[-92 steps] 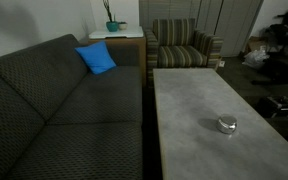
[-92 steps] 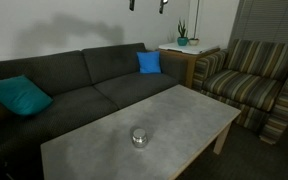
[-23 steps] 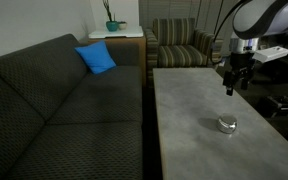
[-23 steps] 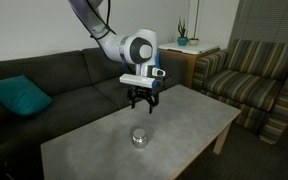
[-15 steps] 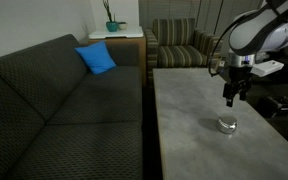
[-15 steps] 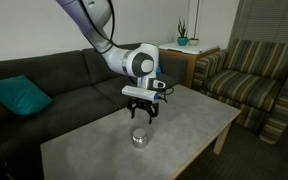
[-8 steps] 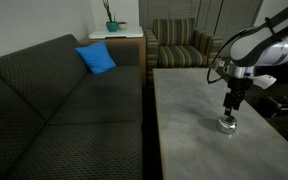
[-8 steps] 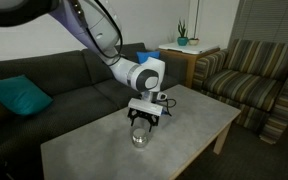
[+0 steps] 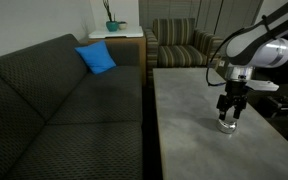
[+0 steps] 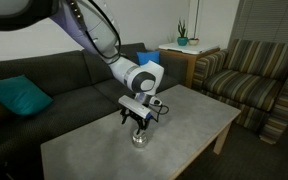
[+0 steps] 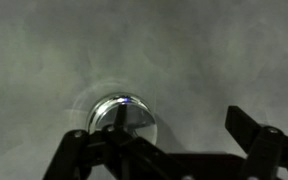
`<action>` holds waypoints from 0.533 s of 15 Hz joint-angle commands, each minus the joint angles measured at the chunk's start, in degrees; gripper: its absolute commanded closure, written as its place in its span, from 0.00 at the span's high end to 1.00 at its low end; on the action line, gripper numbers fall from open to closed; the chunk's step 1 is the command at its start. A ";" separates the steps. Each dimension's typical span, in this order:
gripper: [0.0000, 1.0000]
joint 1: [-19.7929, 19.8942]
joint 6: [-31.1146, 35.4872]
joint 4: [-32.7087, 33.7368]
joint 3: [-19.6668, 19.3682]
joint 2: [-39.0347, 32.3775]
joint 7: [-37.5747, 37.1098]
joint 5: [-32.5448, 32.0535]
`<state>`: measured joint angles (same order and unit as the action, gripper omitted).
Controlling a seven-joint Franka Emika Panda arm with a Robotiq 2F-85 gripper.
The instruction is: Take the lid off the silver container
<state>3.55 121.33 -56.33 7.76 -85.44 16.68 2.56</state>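
One end effector: black two-fingered gripper (image 9: 229,117) on a white arm, pointing down at the table at a tilt.
Grip state: jaws spread wide and released; nothing is clasped between them.
Task's thing: tiny squat round shiny silver container (image 9: 227,127), standing upright directly beneath the gripper. In both exterior views the fingertips hang about its top, one over it and the other off to one side.
Contact: whether a fingertip touches the metal cannot be told.
Cap: small round, slightly domed silver lid (image 11: 122,116), seated on the silver container. In the wrist view it sits nearer the finger at the picture's left than the one at its right.
Fingers: dark fingers (image 11: 259,150) rise from the lower edge of the wrist view, well apart from each other.
Surface: long rectangular grey stone-look table (image 9: 184,110), under the gripper and carrying the silver container.
Seat: dark grey patterned fabric sofa (image 9: 54,105), well apart from the gripper, along the table's far long edge.
Blue cushion: square bright blue cushion (image 9: 97,58) on the sofa, well apart from the gripper.
Teal cushion: teal cushion (image 10: 16,96) at the sofa's other end, farther from the gripper.
Chair: striped green-and-brown armchair (image 9: 182,45), past the table's short end, well apart from the gripper.
Greenery: small green plant (image 9: 112,22) in a teal pot, between sofa and armchair.
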 commanded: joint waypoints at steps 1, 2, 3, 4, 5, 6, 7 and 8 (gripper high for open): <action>1.00 -1.35 -0.28 -0.67 -1.50 -0.01 -10.23 3.44; 1.00 -1.06 -0.23 -0.13 -0.94 -0.02 -5.82 2.19; 1.00 -1.35 -0.23 -0.19 -1.16 -0.02 -7.97 2.57; 1.00 -1.53 -0.23 -0.20 -1.29 -0.02 -9.06 2.75; 1.00 -1.56 -0.24 -0.20 -1.34 -0.02 -9.52 2.82; 1.00 -1.55 -0.24 -0.20 -1.37 -0.02 -9.73 2.86; 1.00 -1.54 -0.23 -0.20 -1.41 -0.02 -9.79 2.88; 1.00 -1.54 -0.23 -0.20 -1.44 -0.02 -9.82 2.89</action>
<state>2.41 121.32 -56.77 6.94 -85.46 6.56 4.65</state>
